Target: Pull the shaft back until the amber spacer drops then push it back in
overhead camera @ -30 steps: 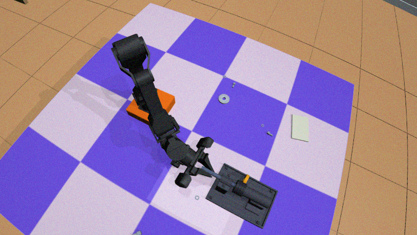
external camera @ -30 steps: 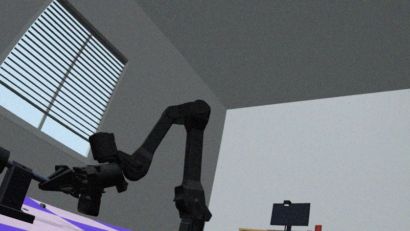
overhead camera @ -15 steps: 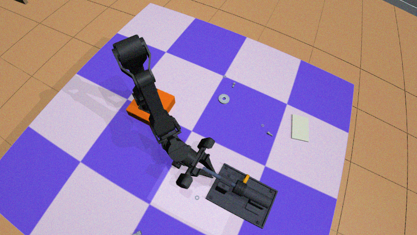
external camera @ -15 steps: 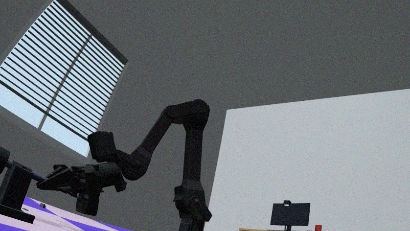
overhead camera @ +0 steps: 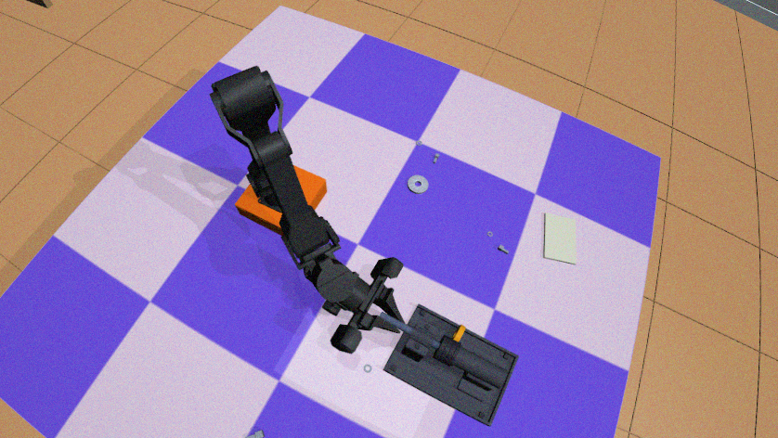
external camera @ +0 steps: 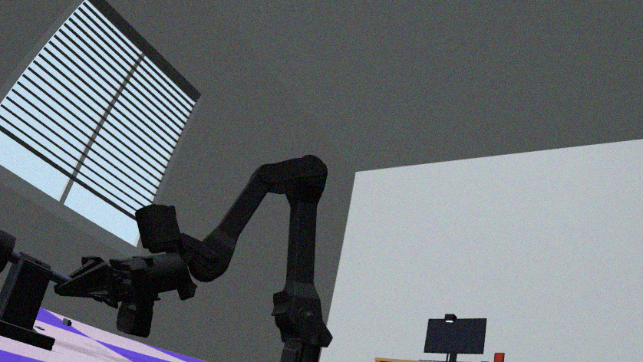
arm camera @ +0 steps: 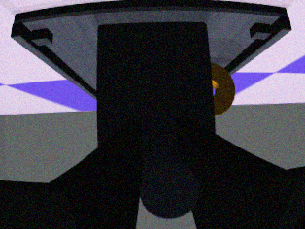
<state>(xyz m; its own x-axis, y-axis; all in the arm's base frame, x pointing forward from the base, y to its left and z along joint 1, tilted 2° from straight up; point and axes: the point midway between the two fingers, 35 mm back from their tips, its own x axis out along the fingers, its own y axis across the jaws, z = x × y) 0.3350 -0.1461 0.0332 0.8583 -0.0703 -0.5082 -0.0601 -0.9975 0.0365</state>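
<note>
My gripper (overhead camera: 400, 325) (external camera: 61, 284) is shut on the blue-grey shaft (overhead camera: 421, 336) (external camera: 59, 274), at its outer end. In the wrist view the round shaft end (arm camera: 170, 196) sits between the dark fingers. The shaft runs through the top of the black support post (external camera: 24, 287) (arm camera: 155, 73) toward the dark rounded housing (overhead camera: 479, 363). The amber spacer (overhead camera: 459, 332) (arm camera: 225, 89) is beside the shaft line, near the housing. Its hole shows the purple table, with no shaft through it. What it rests on is unclear. Other spacers cannot be told apart in the dark.
The dark base plate (overhead camera: 433, 383) (external camera: 27, 337) carries the post and housing. A grey washer (overhead camera: 367, 367) lies near the gripper. A larger ring (overhead camera: 418, 184), small bolts, a pale card (overhead camera: 559, 238) and an orange block (overhead camera: 311, 187) under the arm lie farther away.
</note>
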